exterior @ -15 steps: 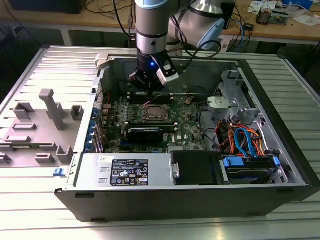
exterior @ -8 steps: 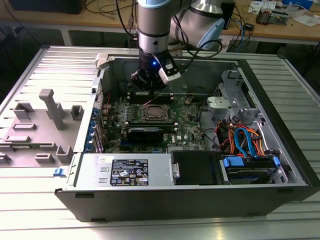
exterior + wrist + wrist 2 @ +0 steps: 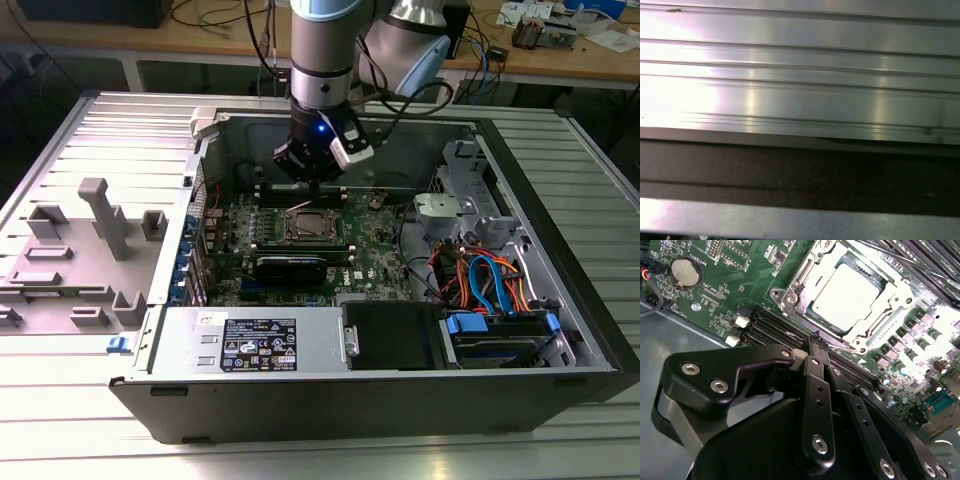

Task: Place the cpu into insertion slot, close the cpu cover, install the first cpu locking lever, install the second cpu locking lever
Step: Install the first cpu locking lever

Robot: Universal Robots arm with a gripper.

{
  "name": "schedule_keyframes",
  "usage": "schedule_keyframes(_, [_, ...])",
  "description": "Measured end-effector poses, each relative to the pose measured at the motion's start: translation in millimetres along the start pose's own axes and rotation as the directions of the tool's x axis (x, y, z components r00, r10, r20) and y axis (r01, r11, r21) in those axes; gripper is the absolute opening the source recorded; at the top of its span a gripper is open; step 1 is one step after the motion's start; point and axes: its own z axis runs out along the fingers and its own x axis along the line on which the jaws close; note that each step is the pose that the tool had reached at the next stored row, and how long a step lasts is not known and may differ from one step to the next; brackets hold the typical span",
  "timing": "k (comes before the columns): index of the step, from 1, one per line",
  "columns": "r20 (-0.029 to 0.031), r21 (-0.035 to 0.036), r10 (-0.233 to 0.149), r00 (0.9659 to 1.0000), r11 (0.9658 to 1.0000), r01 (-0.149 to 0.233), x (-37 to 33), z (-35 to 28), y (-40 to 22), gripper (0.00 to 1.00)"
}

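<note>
One cpu [image 3: 847, 295] lies in the one insertion slot [image 3: 786, 298], mid green board [image 3: 740, 270]. One cpu cover [image 3: 881, 324] frames it. One gripper [image 3: 816, 342], fingers together, hangs just beside.

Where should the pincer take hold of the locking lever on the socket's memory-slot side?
Likely its outward-bent end, from above: the locking lever is a thin wire standing up off the cpu cover, out over the memory slots, leaving little else to grip.

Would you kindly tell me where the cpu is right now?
In the second wrist view, the cpu sits in the insertion slot, just beyond the end effector, beside the memory slots.
</note>
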Motion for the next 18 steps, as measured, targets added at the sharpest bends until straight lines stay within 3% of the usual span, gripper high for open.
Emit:
schedule_keyframes(10, [0.0002,-0.0023,0.000,1.0000,1.0000,0.000,-8.0,9.1,-0.6,0.11])
schedule_keyframes(18, [0.0003,-0.0037,0.000,1.0000,1.0000,0.000,-9.5,10.6,-0.7,0.11])
